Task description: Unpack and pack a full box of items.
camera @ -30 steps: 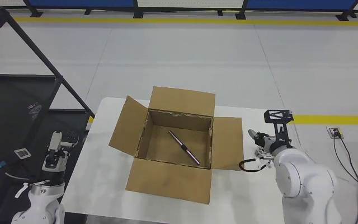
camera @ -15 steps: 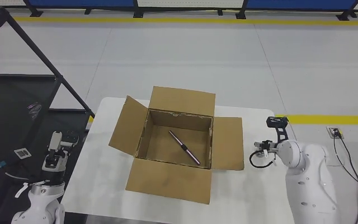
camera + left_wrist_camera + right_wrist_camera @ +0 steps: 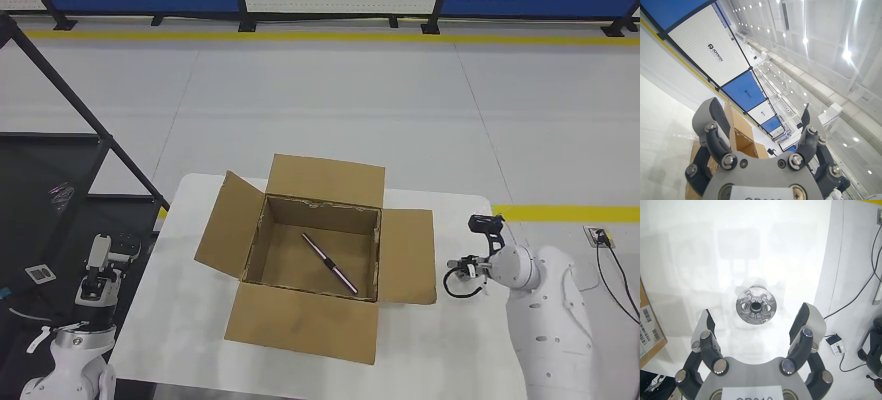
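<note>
An open cardboard box (image 3: pixel 310 262) stands mid-table with all four flaps spread, and a thin dark rod (image 3: pixel 329 263) lies slantwise on its floor. To the box's right, my right gripper (image 3: pixel 756 311) hangs open above the white table. A round grey metal hub (image 3: pixel 755 307) stands on the table under the gap between its fingers, untouched. The right arm (image 3: pixel 500 265) is by the table's right edge. My left gripper (image 3: pixel 761 105) is open and empty, pointing up toward the ceiling, at the table's left side (image 3: pixel 98 262). One box flap (image 3: pixel 740 132) shows beyond it.
The white table (image 3: pixel 190 330) ends close to the right of the hub. Cables (image 3: pixel 857 298) and a small box (image 3: pixel 835 344) lie on the floor past that edge. A black frame (image 3: pixel 100 150) stands left of the table. A box flap corner (image 3: pixel 647 323) lies left of the hub.
The right arm's wrist has turned partway and moved down and sideways, its gripper now pointing down at the table beside the box. The left arm, box and rod have not moved.
</note>
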You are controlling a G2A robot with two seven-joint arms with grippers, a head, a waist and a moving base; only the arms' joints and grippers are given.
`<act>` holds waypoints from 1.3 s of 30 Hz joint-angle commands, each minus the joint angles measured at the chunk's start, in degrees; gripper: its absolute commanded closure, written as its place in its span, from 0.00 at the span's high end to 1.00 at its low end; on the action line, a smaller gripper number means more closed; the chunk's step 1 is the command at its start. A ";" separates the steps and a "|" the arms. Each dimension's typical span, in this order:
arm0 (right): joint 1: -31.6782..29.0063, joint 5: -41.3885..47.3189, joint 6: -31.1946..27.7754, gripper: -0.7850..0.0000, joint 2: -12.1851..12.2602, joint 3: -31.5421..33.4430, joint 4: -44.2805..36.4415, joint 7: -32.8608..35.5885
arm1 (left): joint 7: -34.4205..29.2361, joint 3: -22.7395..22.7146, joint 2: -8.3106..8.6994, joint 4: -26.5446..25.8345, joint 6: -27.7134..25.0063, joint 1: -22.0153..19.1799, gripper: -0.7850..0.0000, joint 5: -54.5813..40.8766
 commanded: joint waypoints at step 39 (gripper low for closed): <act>-20.45 10.85 9.89 0.00 0.85 -7.80 -49.66 -15.46 | 0.00 0.00 0.00 0.00 0.00 0.00 1.00 0.00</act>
